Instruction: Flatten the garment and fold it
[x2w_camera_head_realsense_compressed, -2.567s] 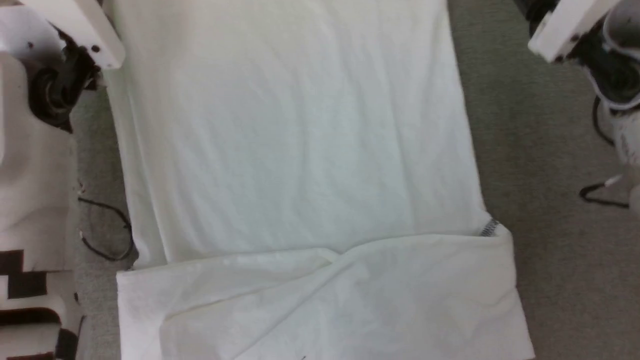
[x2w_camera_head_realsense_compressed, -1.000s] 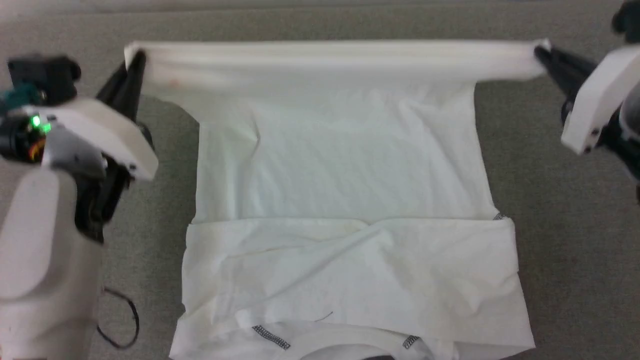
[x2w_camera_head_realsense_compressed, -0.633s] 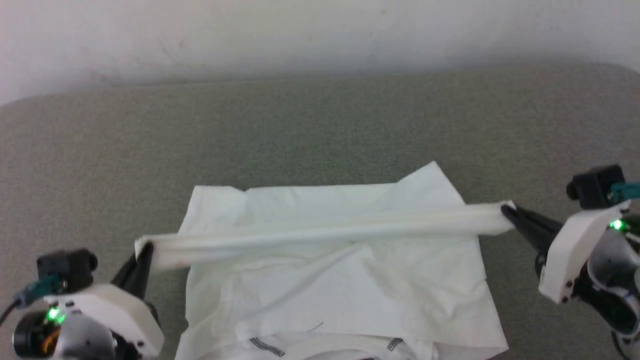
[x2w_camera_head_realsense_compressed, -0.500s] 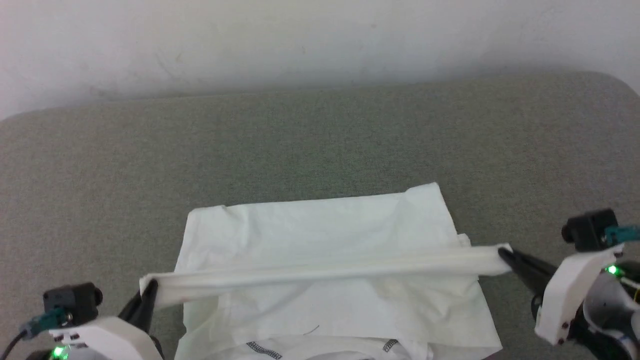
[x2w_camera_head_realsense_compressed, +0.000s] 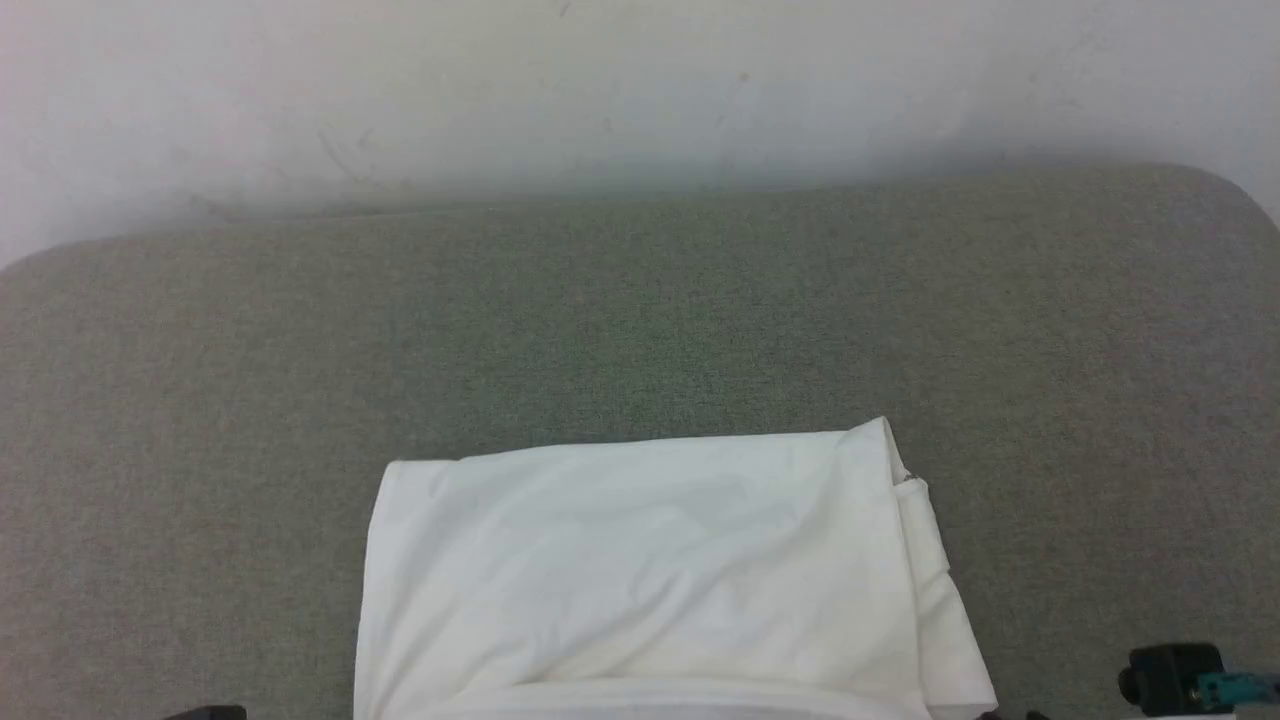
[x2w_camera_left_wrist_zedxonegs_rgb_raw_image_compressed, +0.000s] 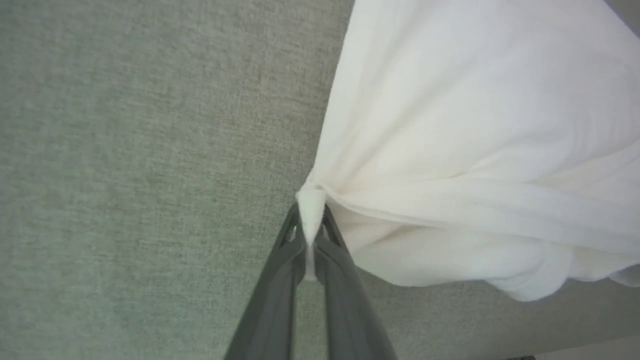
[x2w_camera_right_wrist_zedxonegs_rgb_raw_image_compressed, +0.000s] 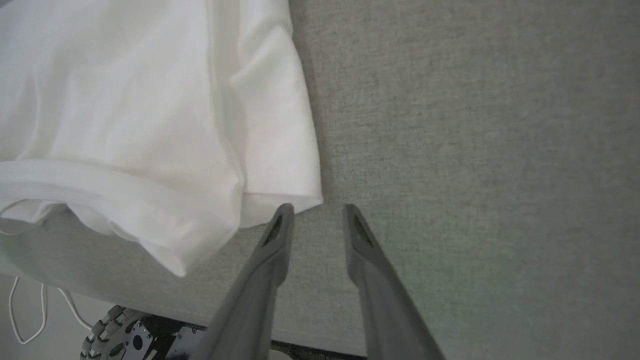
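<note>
So, the head view gives the overall layout: the shirt (x2w_camera_head_realsense_compressed: 640, 570) lies folded on the grey pad (x2w_camera_head_realsense_compressed: 640, 320), with a white wall (x2w_camera_head_realsense_compressed: 640, 90) behind it. For the grips you go to the wrist views. The right wrist view also adds the pad's near edge and a white cable (x2w_camera_right_wrist_zedxonegs_rgb_raw_image_compressed: 17, 310) hanging below it.

Orientation-wise, in the head view the shirt is a broad rectangle. As far as I can see it's wider than it is deep, with the long axis running left to right. Its near edge is cut off by the bottom of the frame. On the right side a second layer peeks out from under the top one.

The left gripper (x2w_camera_left_wrist_zedxonegs_rgb_raw_image_compressed: 311, 216) is clamped tight on a bunched corner of the shirt, and a little white tuft pokes out past the tips. From those fingers (x2w_camera_left_wrist_zedxonegs_rgb_raw_image_compressed: 277, 285) the cloth fans out up and to the right.

The right gripper (x2w_camera_right_wrist_zedxonegs_rgb_raw_image_compressed: 316, 212) is let go. Its fingers stand clearly apart with bare pad between them, holding nothing. The shirt sits to the left of those fingers and beyond them. Its nearest corner is right at the tip of the left-hand finger in that view. I can't tell whether it's touching or just beside it.
</note>
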